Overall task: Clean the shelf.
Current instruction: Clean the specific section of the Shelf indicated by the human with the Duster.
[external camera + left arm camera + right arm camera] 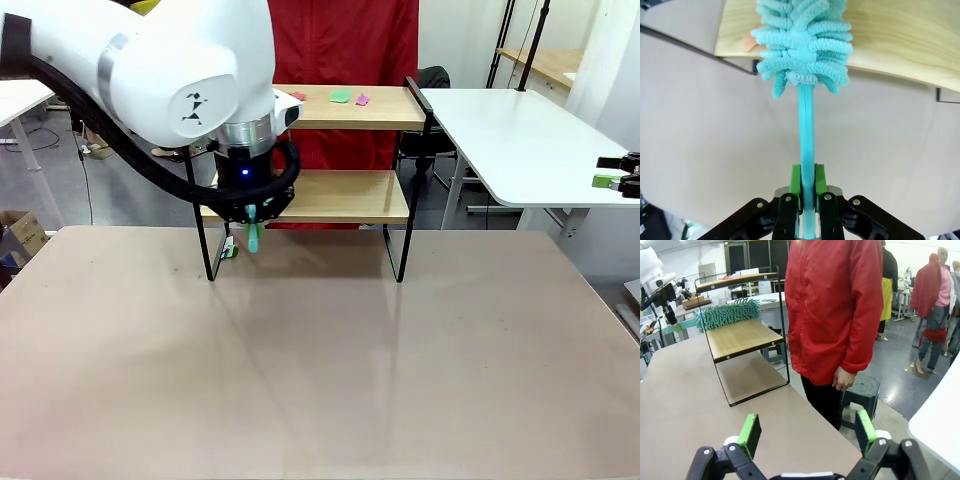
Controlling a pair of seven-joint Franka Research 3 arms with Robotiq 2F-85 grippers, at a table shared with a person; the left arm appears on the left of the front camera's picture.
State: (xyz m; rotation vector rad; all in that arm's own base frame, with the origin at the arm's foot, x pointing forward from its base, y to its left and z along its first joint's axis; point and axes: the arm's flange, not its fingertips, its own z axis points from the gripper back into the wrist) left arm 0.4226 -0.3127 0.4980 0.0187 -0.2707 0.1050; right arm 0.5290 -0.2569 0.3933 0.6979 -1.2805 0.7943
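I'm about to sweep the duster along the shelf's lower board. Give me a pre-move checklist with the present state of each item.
1. Grip: the left gripper is shut on the handle of the duster, between its green pads: ok.
2. Contact: the duster head lies on the lower board of the shelf: ok.
3. Other arm: the right gripper is open, holds nothing and is apart from the shelf: ok.
4. Person: stands close behind the shelf, with a hand hanging at the side, not over the boards: ok, but watch it.
5. Top board clean: not ok; a green scrap and a pink scrap lie on it.
6. Dirt left on the lower board: cannot tell.
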